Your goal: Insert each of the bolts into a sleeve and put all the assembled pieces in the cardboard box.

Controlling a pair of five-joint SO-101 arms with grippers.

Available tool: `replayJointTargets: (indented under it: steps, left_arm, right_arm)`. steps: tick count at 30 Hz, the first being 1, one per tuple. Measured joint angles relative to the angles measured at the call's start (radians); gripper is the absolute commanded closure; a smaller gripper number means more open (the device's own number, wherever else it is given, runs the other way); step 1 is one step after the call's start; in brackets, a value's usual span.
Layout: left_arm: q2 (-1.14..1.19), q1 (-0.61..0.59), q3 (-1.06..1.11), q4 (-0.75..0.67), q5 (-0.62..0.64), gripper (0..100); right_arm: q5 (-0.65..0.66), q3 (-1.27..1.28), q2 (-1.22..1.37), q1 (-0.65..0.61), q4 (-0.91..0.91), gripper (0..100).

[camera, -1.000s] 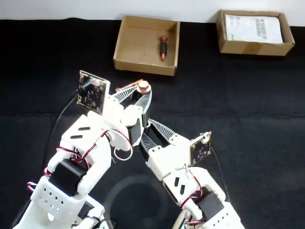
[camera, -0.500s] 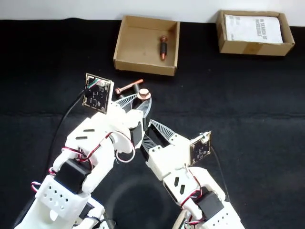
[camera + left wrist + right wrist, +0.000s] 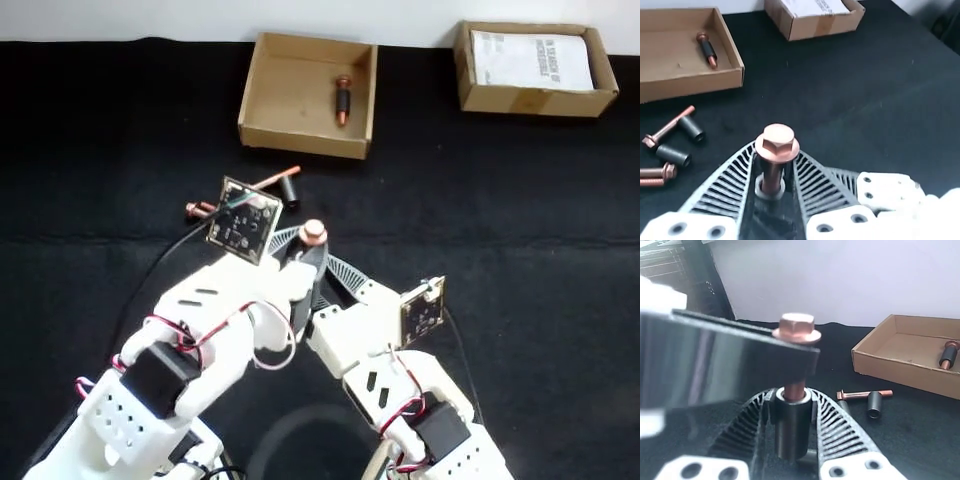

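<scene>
High camera looks down, wrist cameras close, seemingly opposed, sharing bolt

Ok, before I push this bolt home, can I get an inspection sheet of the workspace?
Surface: black cloth table, flat.
Job's things: copper hex-head bolt partway into dark cylindrical sleeve; one assembled piece lying in open cardboard box; three loose bolts and two loose sleeves on the cloth near that box.
Clutter: second cardboard box holding printed paper.
Grippers: left gripper shut on bolt; right gripper shut on sleeve.
Cables: red wires looped along the left arm.
Surroundings: pale wall behind the table.
</scene>
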Motion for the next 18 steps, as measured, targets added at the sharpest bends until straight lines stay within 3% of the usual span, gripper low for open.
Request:
replayJointTargets:
  steps: [6, 12, 18]
  left_arm:
    - [-0.012, 0.0, 0.0, 0.058, -0.02, 97]
    - [-0.017, -0.012, 0.0, 0.097, -0.086, 76]
    - [-0.031, -0.012, -0.017, 0.169, -0.092, 75]
  right_arm:
    - [0.0, 0.0, -0.002, -0.002, 0.0, 99.1]
    - [0.0, 0.0, -0.002, -0.002, 0.0, 99.1]
    - [0.0, 0.0, 0.0, 0.006, 0.0, 99.1]
